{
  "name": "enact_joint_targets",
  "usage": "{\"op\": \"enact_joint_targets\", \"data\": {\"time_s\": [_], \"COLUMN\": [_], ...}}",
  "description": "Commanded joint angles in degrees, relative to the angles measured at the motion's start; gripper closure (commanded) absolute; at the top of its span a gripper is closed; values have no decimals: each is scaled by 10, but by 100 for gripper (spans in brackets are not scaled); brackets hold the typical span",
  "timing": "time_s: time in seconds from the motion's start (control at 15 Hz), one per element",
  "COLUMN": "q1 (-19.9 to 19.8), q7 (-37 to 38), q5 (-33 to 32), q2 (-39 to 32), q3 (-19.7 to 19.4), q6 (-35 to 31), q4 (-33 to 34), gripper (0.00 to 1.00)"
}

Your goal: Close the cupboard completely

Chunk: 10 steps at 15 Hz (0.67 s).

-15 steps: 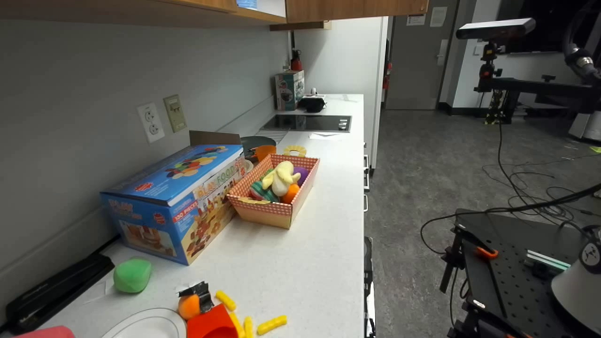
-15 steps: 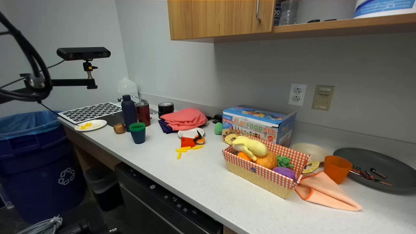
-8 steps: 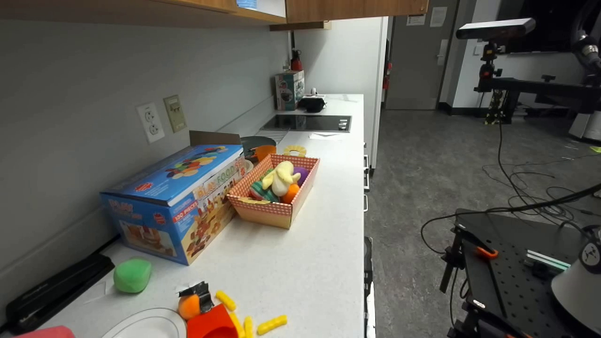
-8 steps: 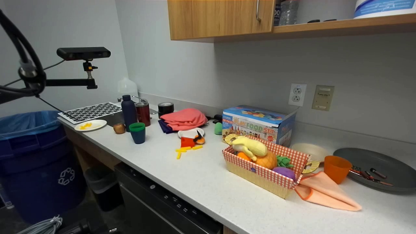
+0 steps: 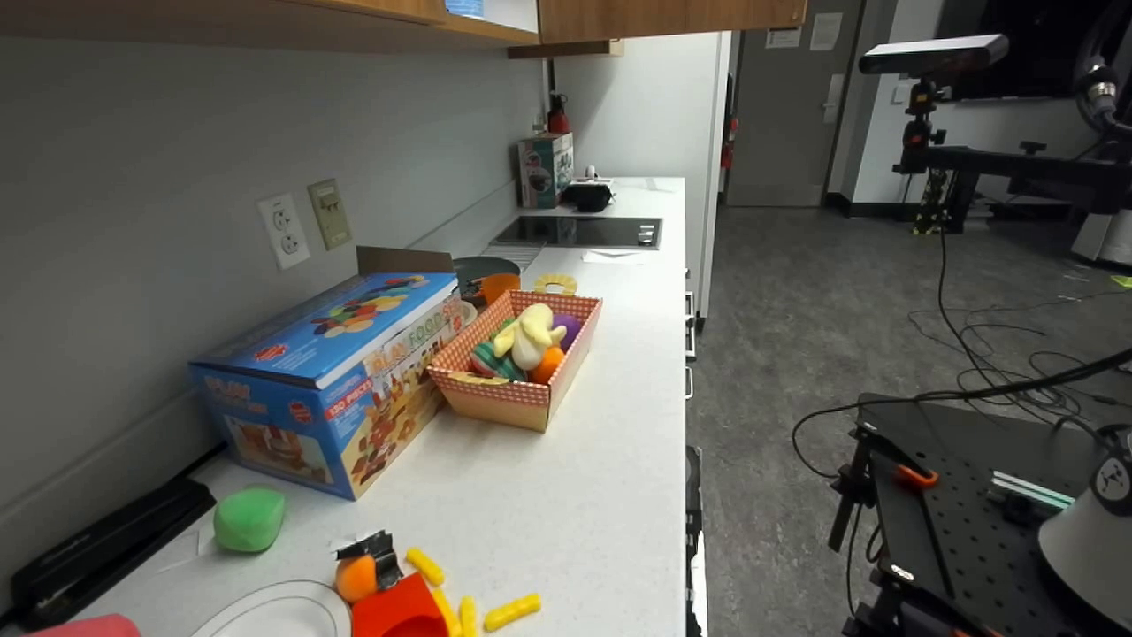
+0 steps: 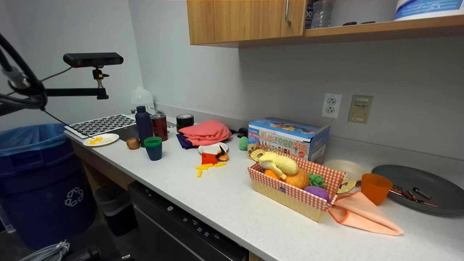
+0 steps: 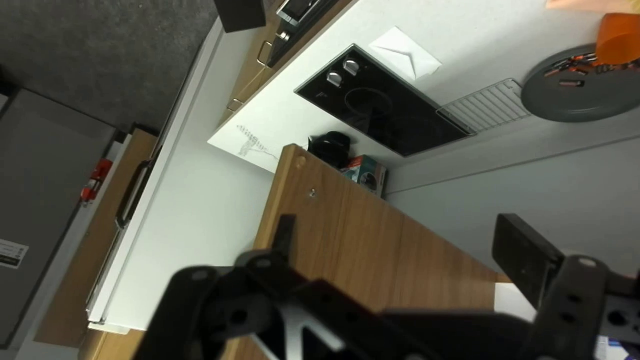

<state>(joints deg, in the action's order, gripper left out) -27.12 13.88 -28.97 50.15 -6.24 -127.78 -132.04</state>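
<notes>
Cupboard [image 6: 246, 21] smooth grained wood, slight sheen, with a satin metal handle [image 6: 287, 11]; claw [image 7: 398, 232] matt black, plastic or metal I can't tell from here. Bench [image 6: 217, 195] smooth, pale, faintly speckled; cooktop [image 7: 380, 102] glossy, like black glass; rack [image 7: 487, 106] bare wire metal; grey plate [image 6: 417, 176] matt; orange cup [image 6: 375, 188] smooth, plastic-looking; box [image 6: 282, 136] shiny printed card; basket [image 6: 286, 201] smooth outside, its checked pattern printed-looking. Napkin [image 6: 369, 217] and coral cloth [image 6: 205, 132] both soft matt fabric, bottle [image 6: 144, 125] matt, tumbler [image 6: 160, 128] a shiny red metallic, bin [image 6: 32, 199] smooth plastic with a thin, crinkly plastic liner [image 6: 40, 135], floor [image 5: 769, 292] matt and mottled.
</notes>
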Motion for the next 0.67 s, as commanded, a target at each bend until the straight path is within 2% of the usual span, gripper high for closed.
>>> {"op": "enact_joint_targets", "data": {"time_s": [0.0, 0.2, 0.4, 0.6], "q1": [1, 5, 4, 5], "q7": [0, 0, -9, -16], "q5": [0, 9, 20, 16], "q2": [-2, -5, -51, -101], "q3": [0, 2, -10, -31], "q6": [2, 16, 49, 55], "q4": [2, 11, 66, 123], "gripper": [0, 0, 0, 0]}}
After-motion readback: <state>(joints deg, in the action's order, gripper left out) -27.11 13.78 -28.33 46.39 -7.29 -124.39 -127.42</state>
